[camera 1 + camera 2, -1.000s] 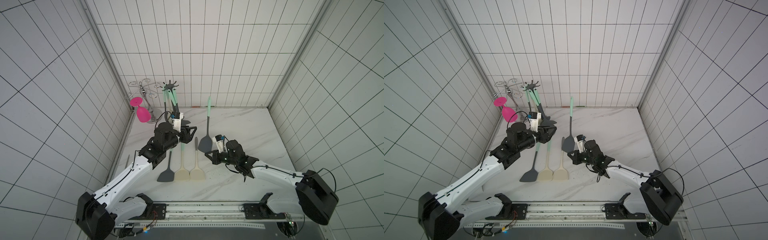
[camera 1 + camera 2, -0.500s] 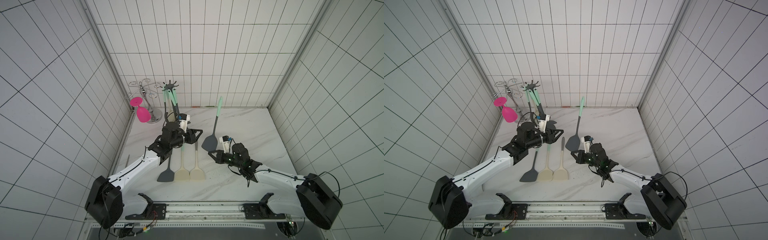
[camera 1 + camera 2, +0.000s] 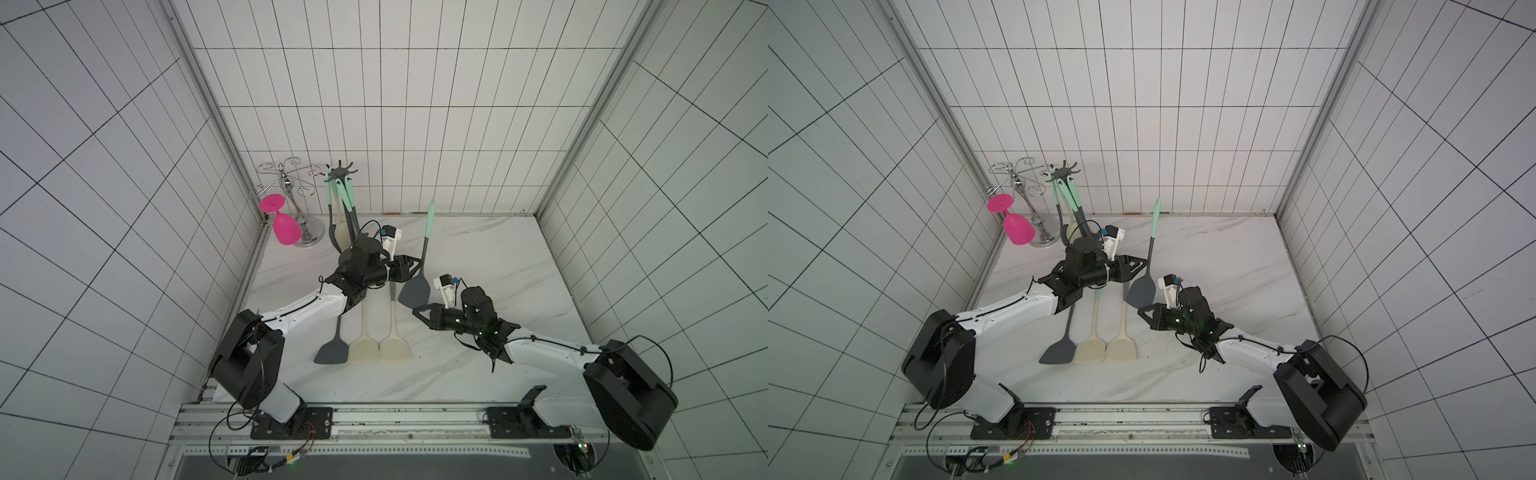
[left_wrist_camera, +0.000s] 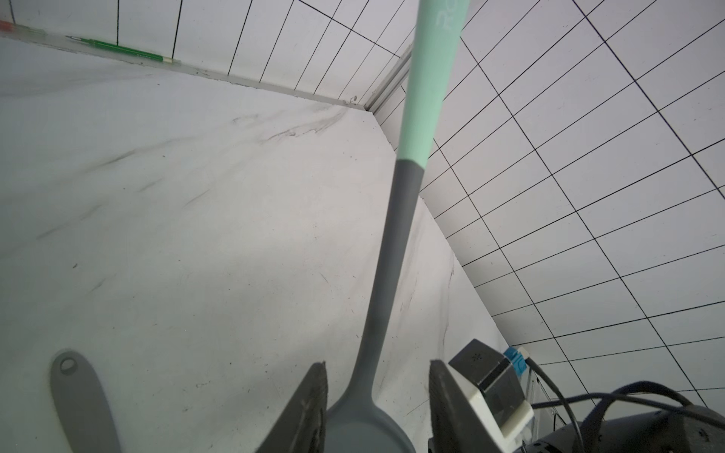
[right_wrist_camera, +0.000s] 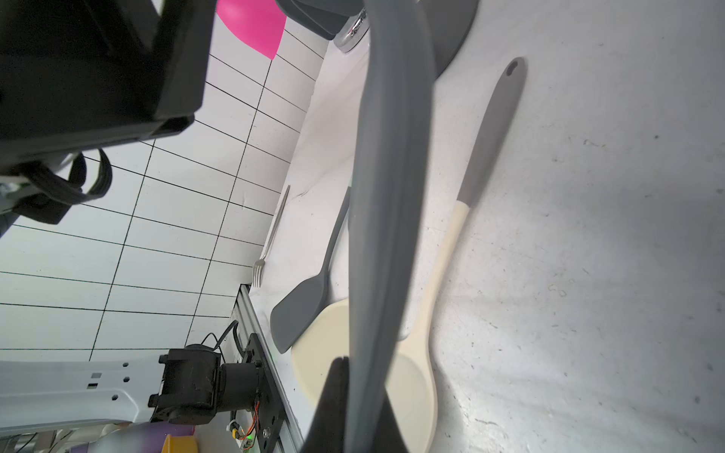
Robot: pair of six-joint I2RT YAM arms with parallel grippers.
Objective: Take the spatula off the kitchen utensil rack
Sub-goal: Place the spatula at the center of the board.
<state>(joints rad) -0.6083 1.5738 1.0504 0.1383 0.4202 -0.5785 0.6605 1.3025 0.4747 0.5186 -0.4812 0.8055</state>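
Observation:
The spatula (image 3: 414, 291) (image 3: 1142, 291), dark grey blade with a mint handle, stands upright over the middle of the table, off the kitchen utensil rack (image 3: 340, 172) (image 3: 1064, 169). My right gripper (image 3: 417, 311) (image 5: 365, 392) is shut on the blade's lower edge. My left gripper (image 3: 417, 266) (image 4: 376, 392) is open, its jaws on either side of the spatula's neck (image 4: 386, 255) with gaps showing. The rack stands at the back left with several mint-handled utensils hanging from its hooks.
A grey spatula (image 3: 332, 349) and two cream ones (image 3: 364, 349) lie side by side under the left arm. A chrome glass holder (image 3: 291, 187) carries a pink glass (image 3: 284, 226) beside the rack. A fork (image 5: 270, 235) lies by the left wall, a green pen (image 4: 117, 49) along the back wall.
The right gripper kept holding the spatula upright. The left gripper swung over to it, and its jaws have narrowed around the neck.

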